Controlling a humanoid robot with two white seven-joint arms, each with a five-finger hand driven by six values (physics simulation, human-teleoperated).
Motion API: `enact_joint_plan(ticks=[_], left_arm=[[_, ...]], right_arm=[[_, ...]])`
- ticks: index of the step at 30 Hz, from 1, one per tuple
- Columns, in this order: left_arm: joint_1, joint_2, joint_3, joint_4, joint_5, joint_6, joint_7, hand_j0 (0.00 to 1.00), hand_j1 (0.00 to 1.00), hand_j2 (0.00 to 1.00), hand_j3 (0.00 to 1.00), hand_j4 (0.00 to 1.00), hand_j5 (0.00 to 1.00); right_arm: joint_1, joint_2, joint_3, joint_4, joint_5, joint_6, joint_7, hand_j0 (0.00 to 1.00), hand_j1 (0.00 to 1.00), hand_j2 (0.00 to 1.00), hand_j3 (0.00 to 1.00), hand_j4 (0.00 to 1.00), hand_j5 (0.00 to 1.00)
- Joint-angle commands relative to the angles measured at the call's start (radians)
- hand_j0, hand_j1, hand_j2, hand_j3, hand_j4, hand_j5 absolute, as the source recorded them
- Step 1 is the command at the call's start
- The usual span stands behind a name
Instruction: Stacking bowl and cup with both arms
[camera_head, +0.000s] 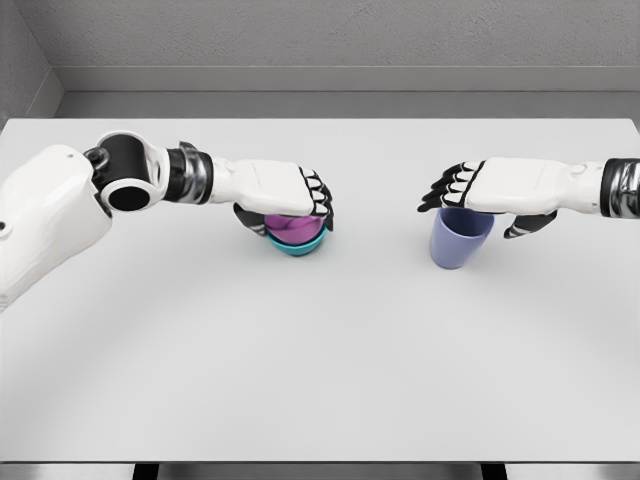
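A teal bowl with a purple bowl inside sits on the white table, left of the middle. My left hand lies on top of it, fingers curled down over its right rim and the thumb against its left side, hiding most of its opening. A lavender-blue cup stands upright right of the middle. My right hand hovers palm-down just over the cup's mouth. Its fingers are spread out to the left, past the cup. The thumb hangs to the right, apart from the cup wall.
Grey walls rise behind the table's far edge. Bare tabletop lies between bowls and cup and across the whole front half. My left shoulder and upper arm fill the left edge of the view.
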Motion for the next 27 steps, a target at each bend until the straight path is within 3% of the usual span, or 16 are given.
enact_joint_plan(ticks=[1, 5, 14, 16, 18, 21, 24, 27], left_arm=[[0.0, 0.0, -0.001, 0.013, 0.006, 0.003, 0.001, 0.89, 0.89, 0.89, 0.89, 0.89, 0.89], [-0.002, 0.0, -0.001, 0.013, 0.013, 0.003, 0.002, 1.0, 1.0, 1.0, 1.0, 1.0, 1.0], [-0.002, 0.0, -0.001, 0.014, 0.016, 0.003, 0.007, 1.0, 1.0, 1.0, 1.0, 1.0, 1.0], [-0.005, 0.013, 0.001, 0.01, 0.049, 0.003, 0.01, 1.0, 1.0, 1.0, 1.0, 1.0, 1.0], [-0.014, 0.058, 0.004, 0.005, 0.104, 0.003, 0.011, 1.0, 1.0, 1.0, 1.0, 1.0, 1.0], [-0.028, 0.197, 0.015, 0.001, 0.243, 0.003, 0.011, 1.0, 1.0, 1.0, 1.0, 1.0, 1.0], [-0.018, 0.277, 0.058, 0.016, 0.26, 0.003, 0.011, 1.0, 1.0, 1.0, 1.0, 1.0, 1.0], [-0.017, 0.29, 0.064, 0.04, 0.26, 0.003, 0.011, 1.0, 1.0, 1.0, 1.0, 1.0, 1.0]], right_arm=[[0.0, 0.0, 0.003, 0.001, -0.005, 0.003, 0.0, 1.0, 1.0, 1.0, 1.0, 1.0, 1.0], [0.0, 0.008, 0.006, 0.002, -0.002, 0.003, 0.0, 1.0, 1.0, 1.0, 1.0, 1.0, 1.0], [-0.008, 0.029, 0.018, 0.03, 0.015, 0.003, 0.0, 1.0, 1.0, 1.0, 1.0, 1.0, 1.0], [-0.008, 0.031, 0.018, 0.033, 0.017, 0.003, 0.0, 1.0, 1.0, 1.0, 1.0, 1.0, 1.0], [-0.008, 0.031, 0.018, 0.042, 0.017, 0.003, 0.0, 1.0, 1.0, 1.0, 1.0, 1.0, 1.0], [-0.008, 0.032, 0.018, 0.048, 0.017, 0.003, 0.0, 1.0, 1.0, 1.0, 1.0, 1.0, 1.0], [-0.008, 0.037, 0.026, 0.048, 0.017, 0.003, 0.0, 1.0, 1.0, 1.0, 1.0, 1.0, 1.0], [-0.008, 0.04, 0.026, 0.057, 0.017, 0.003, 0.0, 1.0, 1.0, 1.0, 1.0, 1.0, 1.0]])
